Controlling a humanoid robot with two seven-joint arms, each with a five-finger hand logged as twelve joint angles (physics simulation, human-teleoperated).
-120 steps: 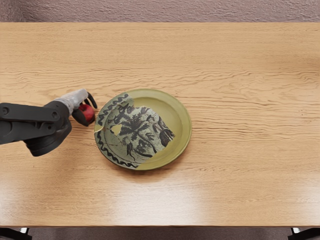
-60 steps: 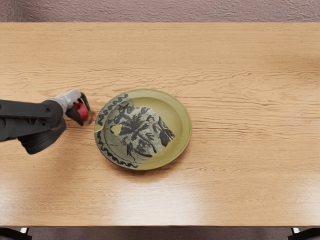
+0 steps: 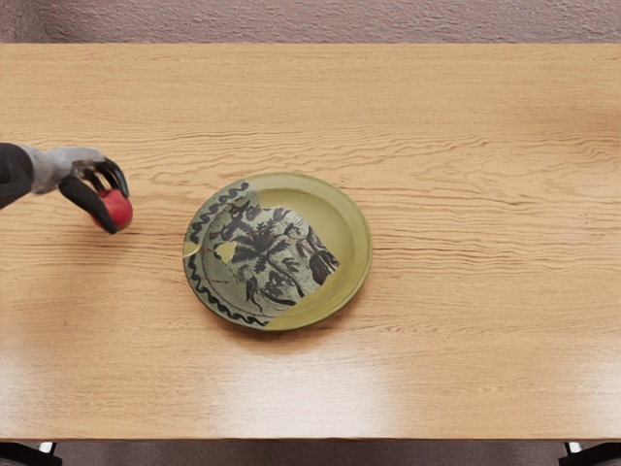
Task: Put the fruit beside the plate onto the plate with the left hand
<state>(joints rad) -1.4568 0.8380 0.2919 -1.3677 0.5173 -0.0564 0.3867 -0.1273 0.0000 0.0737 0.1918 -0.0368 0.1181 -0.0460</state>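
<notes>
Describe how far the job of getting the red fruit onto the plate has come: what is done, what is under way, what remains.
Done: the left robot hand has its fingers curled around the red fruit. In hand: the fruit is held left of the plate, clear of its rim. Left: carry it over the plate and let go; the plate holds no fruit yet.

Left hand (image 3: 85,178) drew leftward; red fruit (image 3: 117,210) went along, farther from the plate (image 3: 357,228).
</notes>
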